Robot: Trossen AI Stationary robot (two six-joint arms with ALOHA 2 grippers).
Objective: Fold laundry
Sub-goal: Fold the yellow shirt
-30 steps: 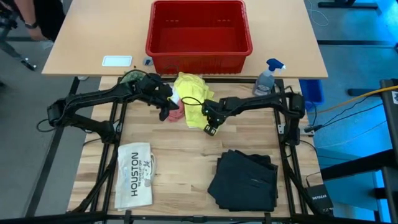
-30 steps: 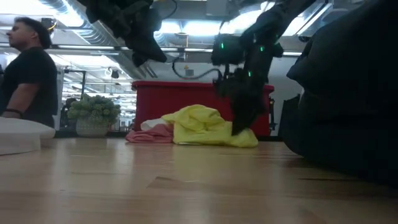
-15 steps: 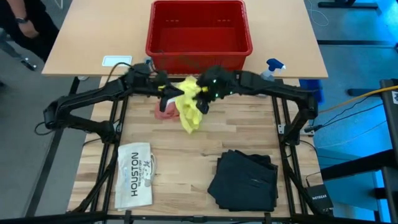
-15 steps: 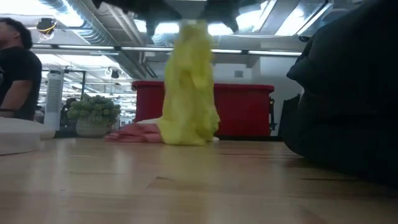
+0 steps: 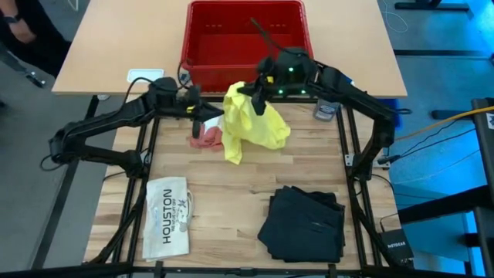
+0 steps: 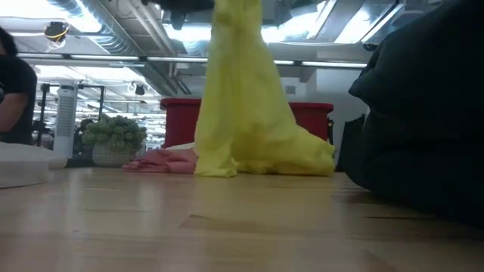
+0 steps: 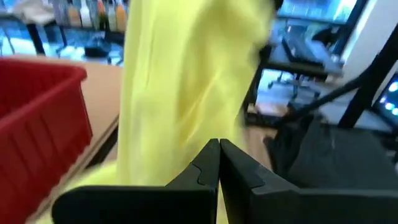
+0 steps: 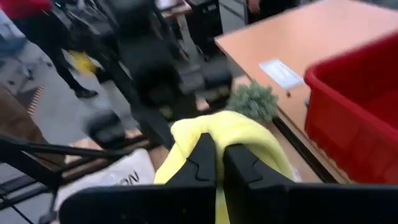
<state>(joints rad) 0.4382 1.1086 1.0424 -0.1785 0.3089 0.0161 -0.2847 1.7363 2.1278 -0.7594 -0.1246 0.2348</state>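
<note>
The right gripper [image 5: 258, 94] pinches our soft bright yellow T-shirt [image 5: 251, 123], lifting it near the surface's [image 5: 224, 193] far edge to spread it.

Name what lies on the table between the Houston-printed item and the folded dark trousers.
Nothing: in the high view, only bare wooden table separates the white HOUSTON item from the dark trousers.

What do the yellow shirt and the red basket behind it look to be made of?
Yellow T-shirt: soft, thin matte knit, probably cotton; it hangs in limp folds from the right end effector.
Red basket: rigid moulded plastic, slightly glossy, with straight walls and slotted sides.
</note>
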